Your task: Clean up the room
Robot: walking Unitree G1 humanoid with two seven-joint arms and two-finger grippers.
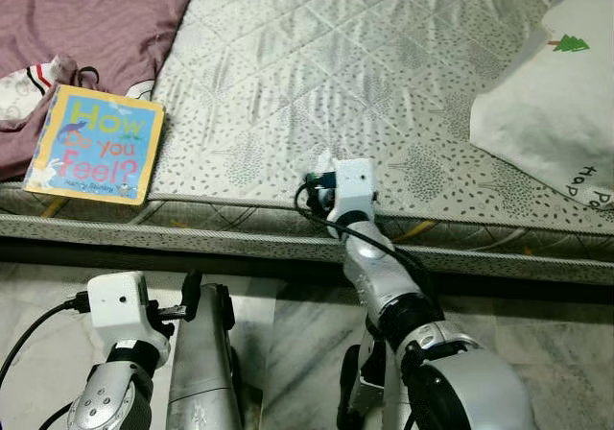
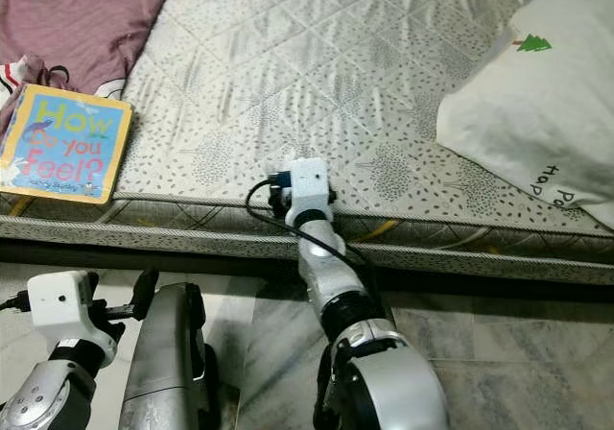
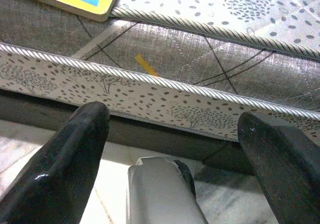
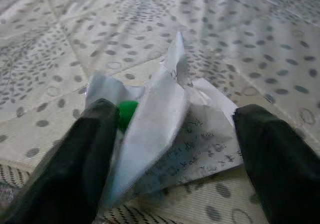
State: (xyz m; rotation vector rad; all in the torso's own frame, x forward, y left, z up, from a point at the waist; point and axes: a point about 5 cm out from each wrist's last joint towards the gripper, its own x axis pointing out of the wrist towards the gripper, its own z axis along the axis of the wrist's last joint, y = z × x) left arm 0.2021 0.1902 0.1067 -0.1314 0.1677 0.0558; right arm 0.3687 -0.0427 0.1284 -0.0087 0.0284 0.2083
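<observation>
Paper (image 4: 165, 129) (crumpled) near mattress edge.

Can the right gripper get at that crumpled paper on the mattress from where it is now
Probably yes. The right gripper is open with its fingers on either side of the crumpled paper, which lies near the edge of the mattress. Nothing stands between them.

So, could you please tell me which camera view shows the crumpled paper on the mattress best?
The right wrist view: the crumpled paper lies on the mattress between the right hand's open fingers. In both eye views the right wrist hides it. The left wrist view faces the mattress side.
</observation>
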